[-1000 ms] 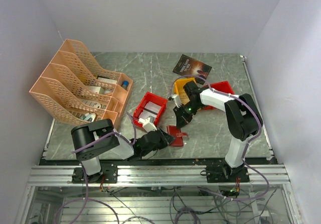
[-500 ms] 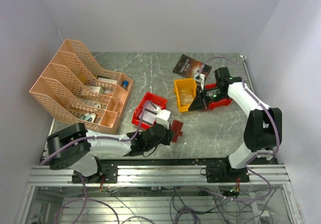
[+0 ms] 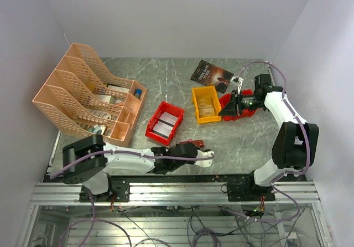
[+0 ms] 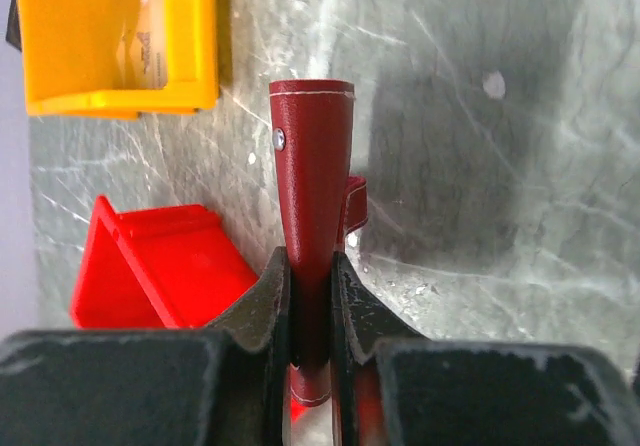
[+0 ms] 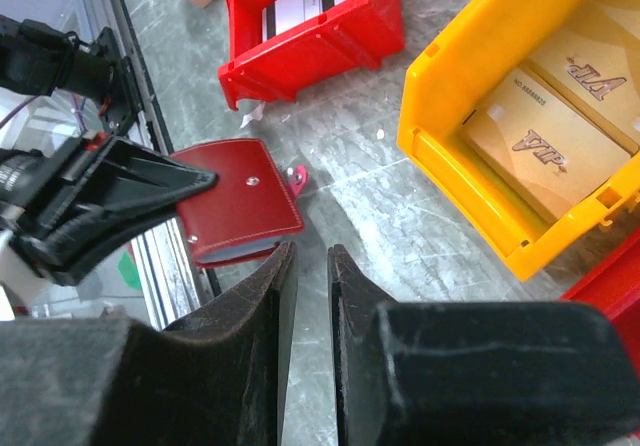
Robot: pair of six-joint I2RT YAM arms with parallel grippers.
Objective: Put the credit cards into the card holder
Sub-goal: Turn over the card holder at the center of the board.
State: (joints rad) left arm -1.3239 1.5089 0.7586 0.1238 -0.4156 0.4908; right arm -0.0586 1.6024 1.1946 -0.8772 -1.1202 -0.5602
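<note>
Left tool clamped on the dark-red card holder, held edge-on over the marbled surface, right tool barely apart, empty, credit cards reading "VIP" in a yellow bin

Marble table, peach file rack, red bin, yellow bin, 2nd red bin, dark booklet

Open tabletop right of the card holder; red bin and yellow bin stand behind.

Both tan cards in the yellow bin read "VIP"; a small number is printed on one.
</note>
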